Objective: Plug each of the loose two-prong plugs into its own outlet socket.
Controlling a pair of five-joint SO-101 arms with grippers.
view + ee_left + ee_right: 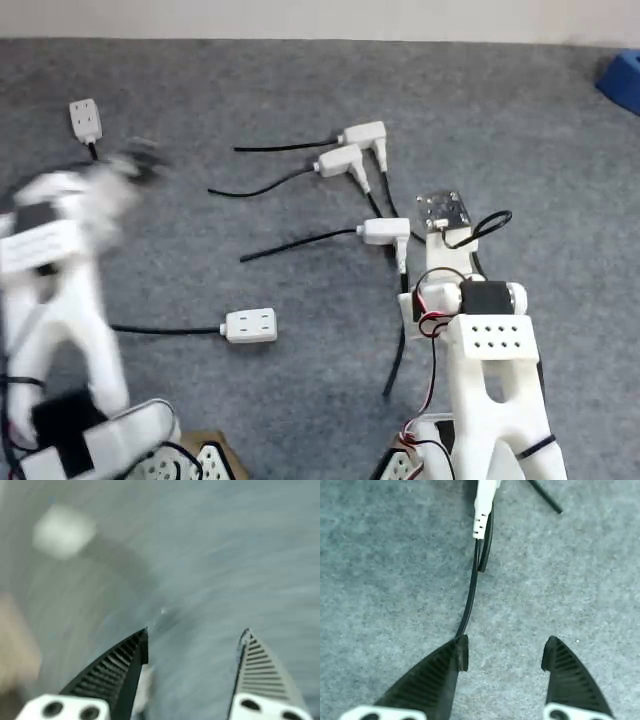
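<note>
Seen from above, the spread, empty right end effector [505, 652] sits at 6 o'clock of the white plug [484, 505], whose long axis runs 12-to-6.

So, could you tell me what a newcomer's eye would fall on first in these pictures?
Likely the three white connectors on black cords, lying close together mid-table on the grey mat. Then the white socket block lying alone toward the near edge, and the right gripper, open above a black cord.
</note>
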